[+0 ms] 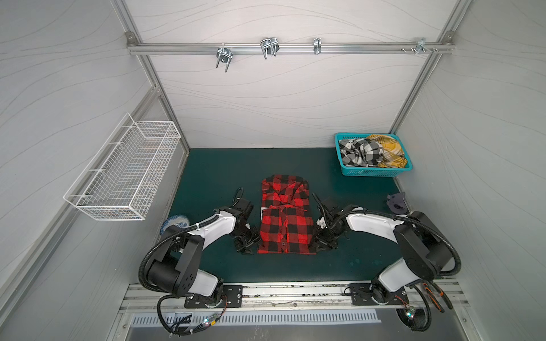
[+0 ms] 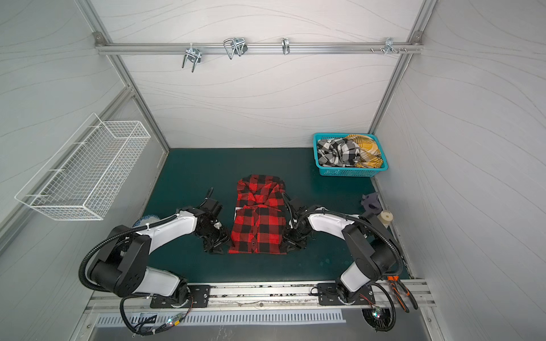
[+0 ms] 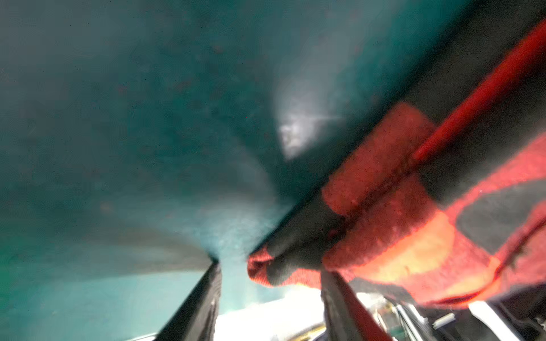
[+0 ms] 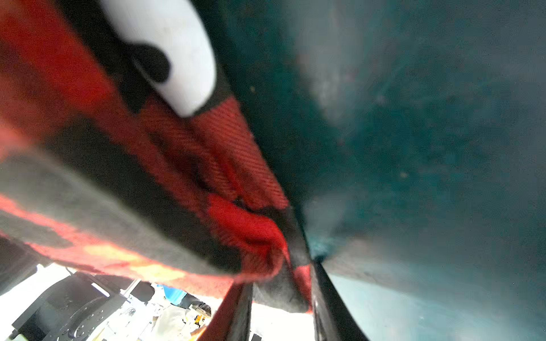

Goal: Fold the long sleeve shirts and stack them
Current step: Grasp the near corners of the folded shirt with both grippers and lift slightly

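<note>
- In a top view, the red-and-black shirt (image 1: 285,224) lies flat at the middle of the table (image 1: 221,177). Its long axis runs from 12 to 6 o'clock, with the near edge at 6.
- Same view: the left claw (image 1: 245,248) stands at the shirt's 8 o'clock corner, so the cloth lies at 3 o'clock from it. The right claw (image 1: 321,245) stands at the 4 o'clock corner, with the cloth at 9 o'clock. Neither arm is the nearer.
- In a top view, the arrangement is confirmed: left claw (image 2: 217,248) and right claw (image 2: 292,243) flank the near end of the red-and-black shirt (image 2: 258,227), both touching its edge.
- Left wrist view: the left claw (image 3: 269,267) is spread. A corner of the red-and-black shirt (image 3: 399,206) sits between the jaws, against one jaw, with a gap to the other. It is not clamped.
- Right wrist view: the right claw (image 4: 280,274) is pinching the edge of the red-and-black shirt (image 4: 165,165). Cloth fills the space between the jaws.
- The basket (image 1: 373,172), at 2 o'clock and well apart, holds the black-and-white shirt (image 1: 357,152) and the mustard shirt (image 1: 387,150), both unfolded.
- Judgement: the coming fold carries the near edge toward 12 o'clock, across the long axis. It calls for the left jaws to press together on their corner first.
</note>
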### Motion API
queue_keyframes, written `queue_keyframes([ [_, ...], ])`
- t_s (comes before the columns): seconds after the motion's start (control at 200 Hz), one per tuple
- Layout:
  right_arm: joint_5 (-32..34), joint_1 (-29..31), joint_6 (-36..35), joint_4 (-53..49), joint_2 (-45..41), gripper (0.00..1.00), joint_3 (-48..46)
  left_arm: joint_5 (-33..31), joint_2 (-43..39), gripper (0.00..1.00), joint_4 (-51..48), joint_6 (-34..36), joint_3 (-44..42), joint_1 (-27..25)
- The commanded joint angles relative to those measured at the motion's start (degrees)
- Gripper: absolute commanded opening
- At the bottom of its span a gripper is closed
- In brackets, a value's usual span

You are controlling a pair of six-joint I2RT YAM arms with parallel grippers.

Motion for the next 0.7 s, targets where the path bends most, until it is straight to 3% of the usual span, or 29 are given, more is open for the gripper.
queue_keyframes([
  [0.0, 1.55, -0.27, 0.49, -0.56, 0.53, 0.33, -0.59, -6.27, 3.19, 0.42, 5.54, -0.63, 0.64, -2.00],
  [0.115, 1.73, -0.19, 0.74, -0.05, -0.22, 0.33, -1.18, -5.22, 5.36, 0.37, 6.32, -0.94, 0.94, -2.73],
  [0.54, 2.00, 1.63, 1.92, 0.27, 1.23, 0.35, -0.88, -3.24, 6.42, 0.47, 11.04, -1.48, 2.80, -2.75],
  [0.695, 1.48, 0.51, 1.46, 0.61, 3.05, 0.29, -0.10, -2.99, 8.11, 0.39, 11.35, -1.04, 4.65, -2.75],
])
